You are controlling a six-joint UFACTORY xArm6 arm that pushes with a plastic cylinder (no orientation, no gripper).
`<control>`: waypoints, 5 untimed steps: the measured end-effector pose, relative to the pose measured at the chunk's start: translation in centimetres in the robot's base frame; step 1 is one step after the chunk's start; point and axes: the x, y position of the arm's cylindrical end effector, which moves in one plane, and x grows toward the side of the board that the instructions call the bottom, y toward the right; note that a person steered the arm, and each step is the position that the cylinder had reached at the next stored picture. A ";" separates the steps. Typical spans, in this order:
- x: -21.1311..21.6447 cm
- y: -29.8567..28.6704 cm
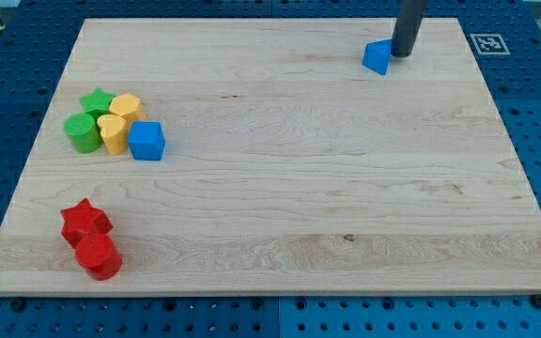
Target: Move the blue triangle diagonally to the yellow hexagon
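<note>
The blue triangle (377,56) lies near the view's top right of the wooden board (280,188). My tip (402,53) stands right beside it on its right, touching or almost touching it. The yellow hexagon (126,106) sits far off at the view's left, in a tight cluster of blocks.
In the cluster at the left are a green star (96,100), a green cylinder (83,132), a yellow heart (113,133) and a blue cube (146,141). A red star (85,222) and a red cylinder (98,256) sit at the bottom left. A marker tag (487,43) is at the top right corner.
</note>
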 end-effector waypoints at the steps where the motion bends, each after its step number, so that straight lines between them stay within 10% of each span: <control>1: 0.2 -1.4; 5: 0.2 -9.3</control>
